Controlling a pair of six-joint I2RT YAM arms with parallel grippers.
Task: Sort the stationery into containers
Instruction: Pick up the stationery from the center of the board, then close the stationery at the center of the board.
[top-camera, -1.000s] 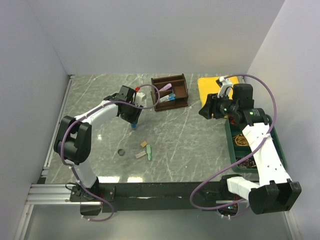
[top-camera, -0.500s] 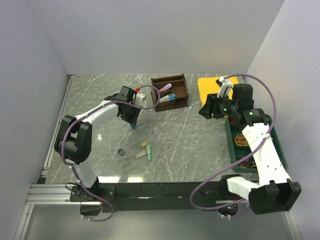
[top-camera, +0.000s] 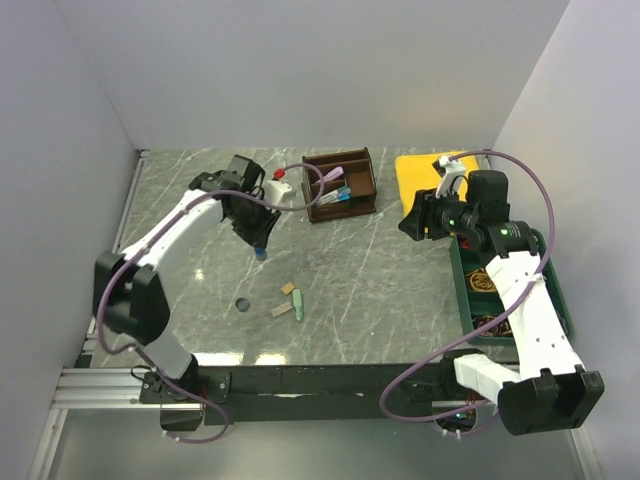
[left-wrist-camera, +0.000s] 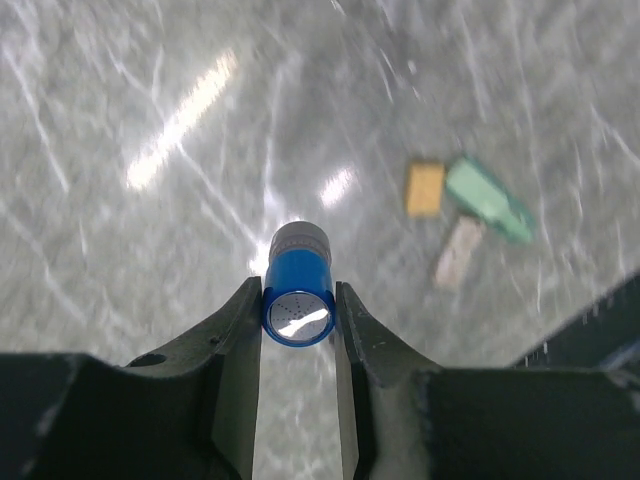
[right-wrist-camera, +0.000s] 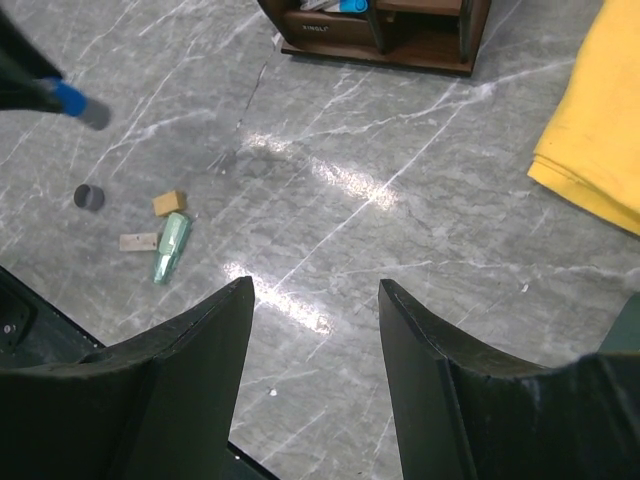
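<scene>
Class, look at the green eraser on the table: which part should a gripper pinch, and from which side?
Come straight down and pinch the green eraser across its narrow width, near its lower end in the top view. It lies flat, long and slim, and the tan erasers crowd its upper end and left side, so the lower end is probably freest.

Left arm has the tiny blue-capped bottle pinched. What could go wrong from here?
The left gripper holds the bottle only by its round blue cap, so it might slip or swivel out in transit.
The wooden organiser already has items in it and its compartments look narrow; the bottle might catch a divider or land outside.
</scene>
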